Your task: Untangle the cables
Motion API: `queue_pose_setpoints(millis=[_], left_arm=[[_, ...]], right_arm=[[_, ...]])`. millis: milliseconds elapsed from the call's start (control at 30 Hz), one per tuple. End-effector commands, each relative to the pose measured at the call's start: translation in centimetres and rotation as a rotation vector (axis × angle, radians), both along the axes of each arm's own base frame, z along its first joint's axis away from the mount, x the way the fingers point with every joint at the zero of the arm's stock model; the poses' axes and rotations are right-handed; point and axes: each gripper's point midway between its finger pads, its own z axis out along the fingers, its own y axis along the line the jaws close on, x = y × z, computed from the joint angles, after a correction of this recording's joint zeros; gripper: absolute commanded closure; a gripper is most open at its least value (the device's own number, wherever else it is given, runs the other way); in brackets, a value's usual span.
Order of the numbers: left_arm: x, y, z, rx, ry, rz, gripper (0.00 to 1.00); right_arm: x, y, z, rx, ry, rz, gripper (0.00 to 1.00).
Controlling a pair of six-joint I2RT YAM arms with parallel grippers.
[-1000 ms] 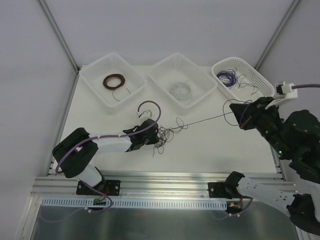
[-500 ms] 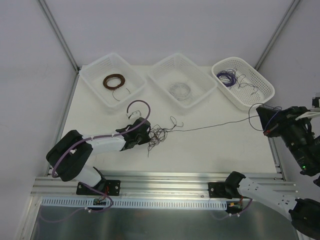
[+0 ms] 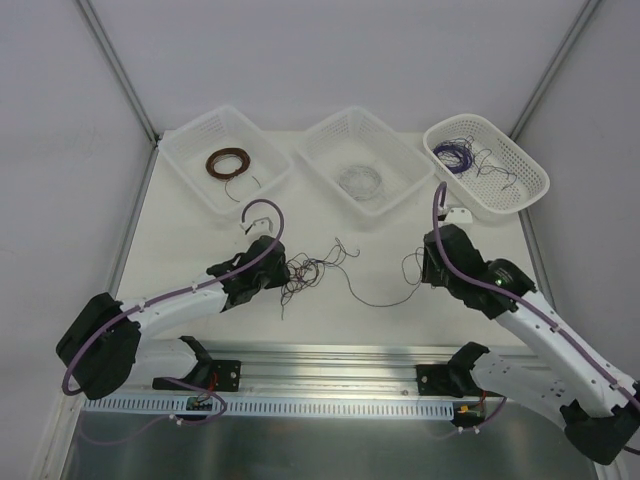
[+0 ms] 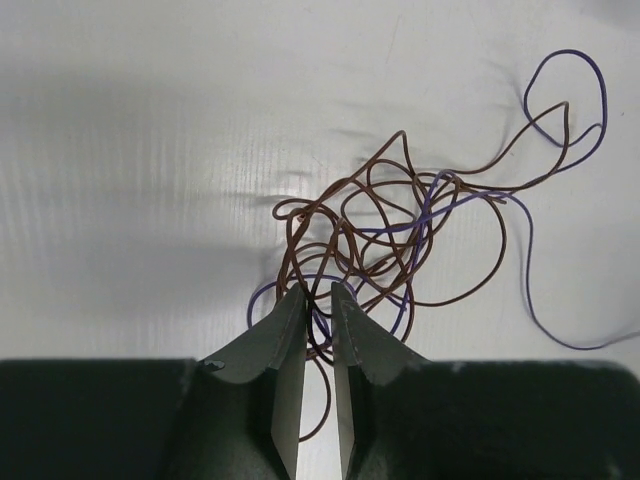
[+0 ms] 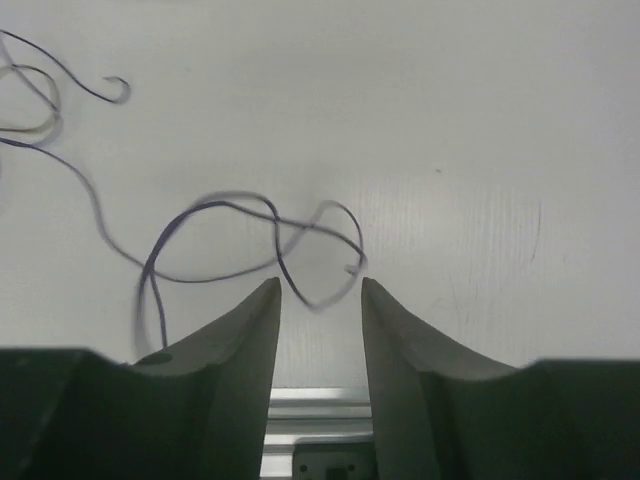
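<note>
The cables (image 3: 306,270) are a small scribble of thin brown and purple wires on the table left of centre. In the left wrist view the clump (image 4: 400,220) lies just ahead of my fingertips. My left gripper (image 3: 283,272) (image 4: 318,292) is shut on a few brown and purple strands at the clump's near edge. One purple wire (image 3: 375,303) trails slack from the clump to the right, ending in a loop (image 5: 300,255). My right gripper (image 3: 426,272) (image 5: 318,285) is open, well above that loop, holding nothing.
Three white baskets stand along the back: the left one (image 3: 190,150) holds a brown ring coil, the middle one (image 3: 330,135) a whitish coil, the right one (image 3: 530,185) a purple coil and loose wires. The aluminium rail (image 3: 330,365) runs along the near edge.
My right arm came back from high at the far right down towards the table and let go of the wire, which went from taut to slack. My left gripper drew slightly left with the clump.
</note>
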Motion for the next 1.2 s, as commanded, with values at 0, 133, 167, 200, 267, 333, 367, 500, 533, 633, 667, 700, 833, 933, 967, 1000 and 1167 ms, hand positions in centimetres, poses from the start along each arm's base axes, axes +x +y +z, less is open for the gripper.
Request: queue_pose_setpoints(millis=[0, 133, 167, 200, 267, 333, 367, 500, 533, 633, 667, 700, 833, 933, 967, 1000, 1167], left_arm=[[-0.6, 0.7, 0.3, 0.041, -0.013, -0.042, 0.84], [-0.8, 0.1, 0.4, 0.035, -0.005, -0.085, 0.81], [-0.8, 0.1, 0.4, 0.038, -0.003, -0.091, 0.81], [-0.8, 0.0, 0.5, 0.037, -0.002, -0.094, 0.79], [-0.7, -0.3, 0.8, 0.033, -0.004, -0.102, 0.77], [-0.7, -0.5, 1.1, 0.025, -0.004, -0.112, 0.70], [-0.8, -0.7, 1.4, 0.011, -0.007, -0.120, 0.68], [-0.8, -1.3, 2.9, -0.026, -0.032, -0.148, 0.47], [-0.9, -1.4, 3.1, -0.028, -0.038, -0.156, 0.36], [-0.9, -1.4, 4.0, -0.042, -0.063, -0.169, 0.22], [-0.9, -1.4, 4.1, -0.039, -0.068, -0.174, 0.14], [-0.9, -1.4, 4.2, -0.038, -0.072, -0.175, 0.10], [-0.7, -1.6, 3.4, -0.007, -0.053, -0.191, 0.02], [-0.1, -2.3, 2.6, 0.010, -0.020, -0.196, 0.02], [0.2, -2.7, 2.8, 0.007, -0.019, -0.195, 0.02], [0.4, -2.9, 2.0, 0.019, 0.007, -0.191, 0.03], [0.9, -4.3, 0.9, -0.003, 0.067, -0.171, 0.06]], right_arm=[[0.4, 0.6, -3.2, 0.061, 0.089, -0.029, 0.57], [0.1, 3.4, -6.1, 0.047, 0.212, 0.144, 0.33], [0.7, 4.8, -5.8, 0.077, 0.188, 0.204, 0.32], [0.7, 5.7, -6.1, 0.088, 0.194, 0.253, 0.31], [1.2, 8.3, -6.3, 0.122, 0.195, 0.385, 0.30], [1.5, 10.6, -6.3, 0.178, 0.200, 0.462, 0.30], [1.7, 11.5, -7.5, 0.177, 0.241, 0.476, 0.30], [2.9, 14.7, -9.9, 0.175, 0.293, 0.529, 0.33], [3.3, 16.0, -9.8, 0.182, 0.275, 0.556, 0.34], [4.0, 18.1, -11.7, 0.170, 0.294, 0.583, 0.37], [4.2, 18.7, -12.0, 0.174, 0.293, 0.592, 0.37], [4.4, 19.3, -12.2, 0.180, 0.290, 0.599, 0.37], [5.3, 20.1, -14.1, 0.152, 0.304, 0.589, 0.38], [5.8, 20.2, -15.5, 0.122, 0.318, 0.556, 0.37], [5.9, 20.1, -15.9, 0.112, 0.323, 0.547, 0.37], [6.3, 19.9, -16.2, 0.086, 0.313, 0.519, 0.37], [6.6, 19.7, -18.3, 0.009, 0.327, 0.458, 0.41]])
